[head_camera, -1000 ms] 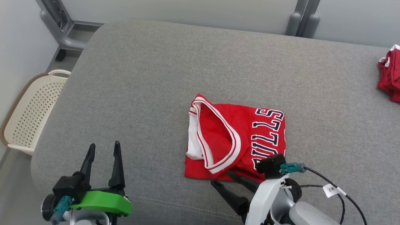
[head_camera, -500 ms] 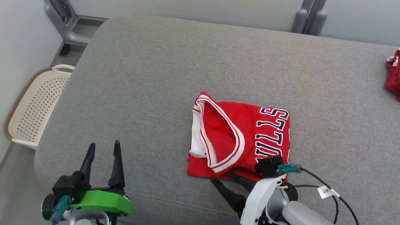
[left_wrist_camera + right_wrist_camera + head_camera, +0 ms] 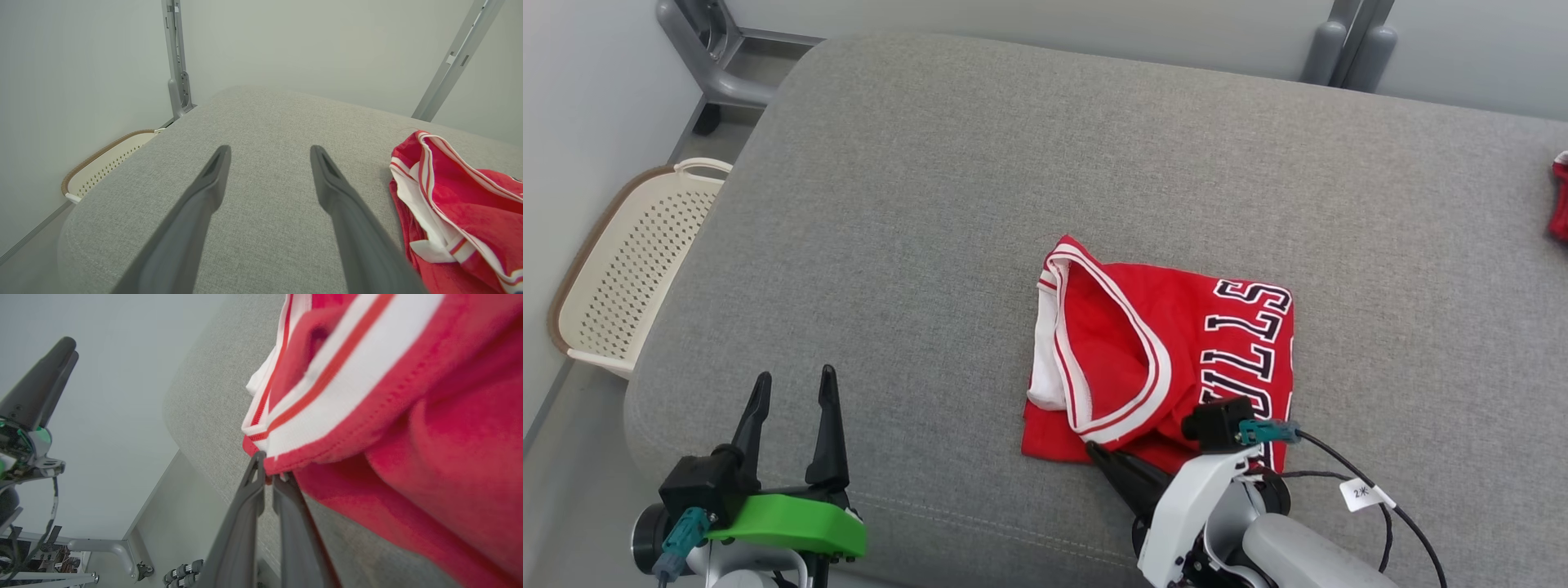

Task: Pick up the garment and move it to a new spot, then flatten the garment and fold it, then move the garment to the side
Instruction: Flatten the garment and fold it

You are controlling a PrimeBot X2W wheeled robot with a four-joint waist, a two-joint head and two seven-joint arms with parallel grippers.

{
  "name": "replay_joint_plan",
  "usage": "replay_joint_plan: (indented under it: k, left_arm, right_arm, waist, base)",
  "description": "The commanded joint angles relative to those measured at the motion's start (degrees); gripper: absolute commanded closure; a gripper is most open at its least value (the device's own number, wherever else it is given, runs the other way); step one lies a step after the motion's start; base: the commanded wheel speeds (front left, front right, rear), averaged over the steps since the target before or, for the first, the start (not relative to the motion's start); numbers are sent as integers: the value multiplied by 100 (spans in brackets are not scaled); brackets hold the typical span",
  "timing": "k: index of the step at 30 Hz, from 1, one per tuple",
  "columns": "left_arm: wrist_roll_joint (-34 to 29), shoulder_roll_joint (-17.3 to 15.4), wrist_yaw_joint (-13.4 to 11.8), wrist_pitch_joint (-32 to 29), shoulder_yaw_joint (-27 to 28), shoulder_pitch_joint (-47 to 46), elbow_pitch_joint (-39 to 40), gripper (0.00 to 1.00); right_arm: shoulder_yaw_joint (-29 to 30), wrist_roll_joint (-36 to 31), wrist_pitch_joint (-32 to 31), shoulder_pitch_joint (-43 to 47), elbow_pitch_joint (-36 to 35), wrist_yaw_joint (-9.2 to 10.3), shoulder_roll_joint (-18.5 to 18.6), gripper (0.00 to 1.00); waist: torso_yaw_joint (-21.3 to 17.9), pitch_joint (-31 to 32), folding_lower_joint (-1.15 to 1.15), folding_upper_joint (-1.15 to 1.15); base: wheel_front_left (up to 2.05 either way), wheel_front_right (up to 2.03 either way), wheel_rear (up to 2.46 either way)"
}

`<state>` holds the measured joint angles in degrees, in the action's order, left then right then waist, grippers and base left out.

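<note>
Right wrist view: right end effector (image 3: 269,473) grips garment (image 3: 408,416) hem; head view: left end effector (image 3: 795,376) wide.

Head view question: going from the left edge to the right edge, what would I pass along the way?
Cream perforated basket → the robot's open left hand → folded red jersey → a bit of another red garment at the right edge. The right hand, pinching the jersey's near edge, overlaps it, so it's left out.
</note>
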<state>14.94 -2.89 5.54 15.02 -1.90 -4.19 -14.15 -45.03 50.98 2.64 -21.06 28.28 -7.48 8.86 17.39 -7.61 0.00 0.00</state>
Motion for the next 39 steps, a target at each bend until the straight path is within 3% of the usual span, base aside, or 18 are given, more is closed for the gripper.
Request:
replay_joint_plan:
  k: [1, 12, 24, 25, 26, 27, 28, 33, 39]
  left_arm:
    - [44, -5, -14, 11, 8, -75, 1, 0]
    - [30, -5, -3, 11, -17, -68, -18, 0]
    - [22, -5, 5, 11, -102, -107, -62, 0]
    - [20, -5, 2, 11, -109, -102, -65, 0]
    - [16, -5, 0, 11, -115, -96, -66, 0]
    - [16, -5, 0, 11, -115, -96, -66, 0]
    - [13, -5, -3, 11, -116, -86, -63, 0]
    - [-18, -5, -15, 11, -80, -5, -48, 0]
    - [-38, -5, -25, 11, -79, 65, -16, 0]
  right_arm:
    - [-26, 41, 35, -53, 19, -1, 6, 100]
    - [-439, 396, 190, -199, -210, -1, -7, 100]
    - [-728, 924, 301, -448, 320, -1, -399, 100]
    - [-768, 942, 310, -482, 373, -1, -417, 75]
    - [-806, 960, 327, -511, 409, -1, -434, 24]
    - [-806, 960, 327, -511, 409, -1, -434, 24]
    - [-856, 1002, 330, -519, 438, -1, -453, 0]
    - [-1092, 1161, 279, -566, 318, -1, -356, 0]
    - [-1334, 1396, 324, -504, -415, -1, 137, 0]
  waist:
    - [1, 3, 0, 0]
    - [-41, 40, 0, 0]
    - [70, 58, 0, 0]
    - [78, 68, 0, 0]
    - [82, 80, 0, 0]
    - [82, 80, 0, 0]
    - [83, 93, 0, 0]
    - [45, 151, 0, 0]
    - [-46, 195, 0, 0]
  base:
    - [0, 0, 0]
    - [0, 0, 0]
    - [0, 0, 0]
    - [0, 0, 0]
    - [0, 0, 0]
    - [0, 0, 0]
    - [0, 0, 0]
    - [0, 0, 0]
    - [0, 0, 0]
